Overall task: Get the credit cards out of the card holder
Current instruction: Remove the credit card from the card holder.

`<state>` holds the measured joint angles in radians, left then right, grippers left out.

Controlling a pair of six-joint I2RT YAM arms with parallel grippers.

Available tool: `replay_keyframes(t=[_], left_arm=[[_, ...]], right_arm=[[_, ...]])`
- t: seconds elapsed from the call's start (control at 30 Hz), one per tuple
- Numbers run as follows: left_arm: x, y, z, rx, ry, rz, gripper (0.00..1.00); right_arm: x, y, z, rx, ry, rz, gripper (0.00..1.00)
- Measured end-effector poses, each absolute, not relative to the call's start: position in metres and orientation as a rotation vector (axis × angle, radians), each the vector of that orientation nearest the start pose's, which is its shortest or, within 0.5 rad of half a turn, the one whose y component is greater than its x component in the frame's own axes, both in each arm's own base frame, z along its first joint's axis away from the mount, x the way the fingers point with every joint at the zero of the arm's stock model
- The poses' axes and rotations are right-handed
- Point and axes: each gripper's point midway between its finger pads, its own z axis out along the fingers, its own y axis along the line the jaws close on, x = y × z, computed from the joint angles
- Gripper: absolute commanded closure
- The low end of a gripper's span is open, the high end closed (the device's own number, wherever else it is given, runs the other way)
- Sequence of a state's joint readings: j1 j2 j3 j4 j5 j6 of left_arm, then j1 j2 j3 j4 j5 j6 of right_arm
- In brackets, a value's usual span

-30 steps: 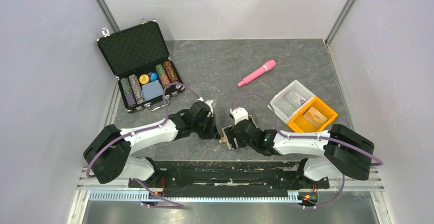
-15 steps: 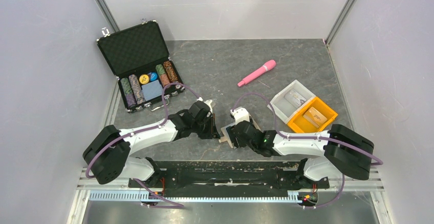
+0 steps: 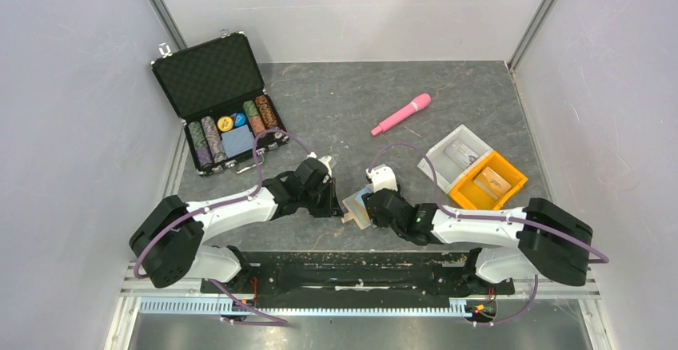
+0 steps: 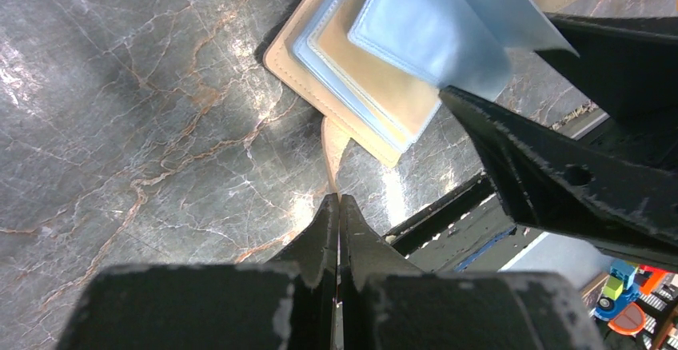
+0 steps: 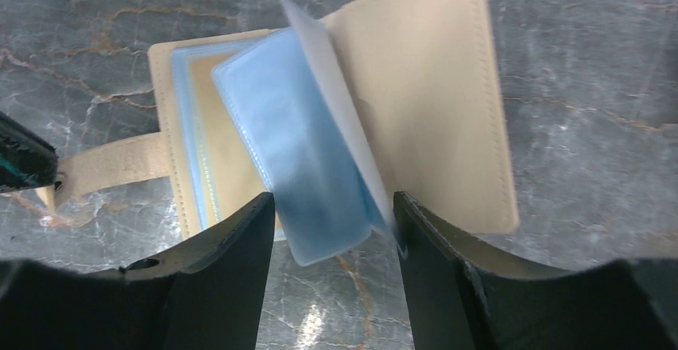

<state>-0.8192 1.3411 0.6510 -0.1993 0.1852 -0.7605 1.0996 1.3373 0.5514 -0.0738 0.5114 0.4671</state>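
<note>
**A:** At the near edge of the bench, between the two arms: card holder lying open, pale-blue sleeves fanned up off the tan cover. Left hand has its fingers together, clamped on the snap tab.

**B:** Right hand?

**A:** Right hand has its fingers apart, astride the loose sleeves. One finger may brush a sleeve edge; the view is too tight to be sure. No clamp that I can make out.

**B:** Any cards out?

**A:** None seen loose. One gold-tan stitched leaf of the holder shows on the tab side. Can't count the cards.

**B:** Step in hand?

**A:** My reading: first extraction. The holder is anchored and the pick is not yet made. The next move calls for a narrow pinch on a card's own edge, not the sleeve. Then draw it out along the pocket mouth while the left hand anchors the tab. Otherwise the whole booklet likely lifts.

**B:** Farther out?

**A:** Orange tray and clear tray to the right, a pink wand beyond them, a poker-chip case far left. All are well apart from the work.
</note>
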Motion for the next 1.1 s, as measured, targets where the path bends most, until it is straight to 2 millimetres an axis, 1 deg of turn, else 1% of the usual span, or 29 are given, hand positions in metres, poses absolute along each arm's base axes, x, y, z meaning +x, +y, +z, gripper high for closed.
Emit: replay_keyframes(t=[0.13,0.37,0.47,0.57,0.67,0.83,0.9,1.0,1.1], left_arm=[[0.171,-0.272,0.054,0.166,2.660,-0.844,0.98],[0.171,-0.272,0.054,0.165,2.661,-0.842,0.98],[0.171,-0.271,0.054,0.165,2.664,-0.840,0.98],[0.171,-0.271,0.054,0.165,2.664,-0.840,0.98],[0.171,-0.271,0.054,0.166,2.664,-0.841,0.98],[0.170,-0.272,0.054,0.169,2.665,-0.848,0.98],[0.169,-0.272,0.054,0.171,2.666,-0.851,0.98],[0.169,-0.272,0.055,0.171,2.667,-0.853,0.98],[0.168,-0.273,0.055,0.173,2.668,-0.858,0.98]], right_arm=[[0.203,0.226,0.043,-0.465,2.223,0.123,0.41],[0.208,0.208,0.046,-0.426,2.220,0.043,0.43],[0.211,0.202,0.051,-0.398,2.216,0.035,0.43],[0.217,0.197,0.057,-0.366,2.207,0.038,0.41],[0.227,0.187,0.059,-0.331,2.210,0.015,0.38],[0.239,0.172,0.055,-0.317,2.247,0.002,0.40],[0.239,0.171,0.054,-0.328,2.257,0.006,0.41],[0.236,0.175,0.053,-0.363,2.270,0.035,0.44],[0.234,0.180,0.058,-0.376,2.278,0.066,0.47]])
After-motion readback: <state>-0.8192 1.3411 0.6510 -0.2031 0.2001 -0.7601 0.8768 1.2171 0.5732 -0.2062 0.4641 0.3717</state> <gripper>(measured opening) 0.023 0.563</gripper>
